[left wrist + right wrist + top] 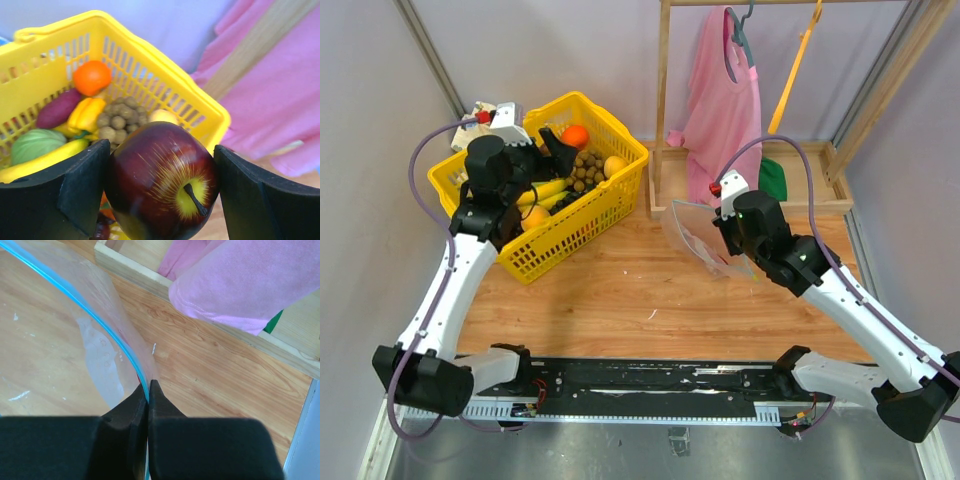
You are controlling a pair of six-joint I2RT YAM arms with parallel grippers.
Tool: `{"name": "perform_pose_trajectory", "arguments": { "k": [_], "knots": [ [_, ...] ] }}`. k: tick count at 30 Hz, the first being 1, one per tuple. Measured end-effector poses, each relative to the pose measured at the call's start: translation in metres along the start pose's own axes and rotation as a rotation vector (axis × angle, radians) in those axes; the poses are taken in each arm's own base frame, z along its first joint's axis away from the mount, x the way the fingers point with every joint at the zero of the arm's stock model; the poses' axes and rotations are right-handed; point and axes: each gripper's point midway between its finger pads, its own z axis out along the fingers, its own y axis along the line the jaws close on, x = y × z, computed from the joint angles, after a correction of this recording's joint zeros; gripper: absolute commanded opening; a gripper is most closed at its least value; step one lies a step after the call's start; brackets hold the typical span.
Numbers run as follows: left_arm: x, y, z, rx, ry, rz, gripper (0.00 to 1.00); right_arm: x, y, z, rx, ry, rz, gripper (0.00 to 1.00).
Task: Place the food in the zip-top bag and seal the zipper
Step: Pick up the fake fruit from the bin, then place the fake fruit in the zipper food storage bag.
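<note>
A dark red toy apple (150,175) with a yellow stem dimple sits between both fingers of my left gripper (160,150), which is shut on it just above the yellow basket (560,235). Other food lies in the basket: an orange (91,76), a brownish grape cluster (117,120), a purple piece (57,109) and a yellow pepper (86,112). My right gripper (148,385) is shut on the blue-green zipper (100,325) of the clear zip-top bag (705,235), holding it up over the wooden table right of the basket.
A wooden rack base (750,190) stands behind the bag, with a pink garment (725,100) and a yellow strap (795,65) hanging from it. A green item (772,178) lies on the base. A small item (495,115) sits behind the basket.
</note>
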Motion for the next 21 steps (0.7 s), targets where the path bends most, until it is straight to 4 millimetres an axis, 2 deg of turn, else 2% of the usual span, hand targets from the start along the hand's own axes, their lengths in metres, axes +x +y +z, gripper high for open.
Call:
{"name": "perform_pose_trajectory", "arguments": {
  "k": [6,11,16,21],
  "knots": [
    [0.003,-0.055,-0.024,0.204,-0.016,-0.030,0.45,-0.001,0.002,0.001,-0.009,0.003,0.000,0.01],
    [0.023,-0.104,-0.037,0.370,0.014,-0.043,0.44,-0.003,0.004,0.001,-0.019,0.004,0.004,0.01],
    [0.039,-0.139,-0.052,0.494,0.017,-0.069,0.41,-0.004,0.006,0.001,-0.029,0.002,0.008,0.01],
    [0.040,-0.180,-0.074,0.644,-0.019,-0.095,0.40,-0.004,0.008,0.001,-0.044,0.003,0.011,0.01]
  ]
}}
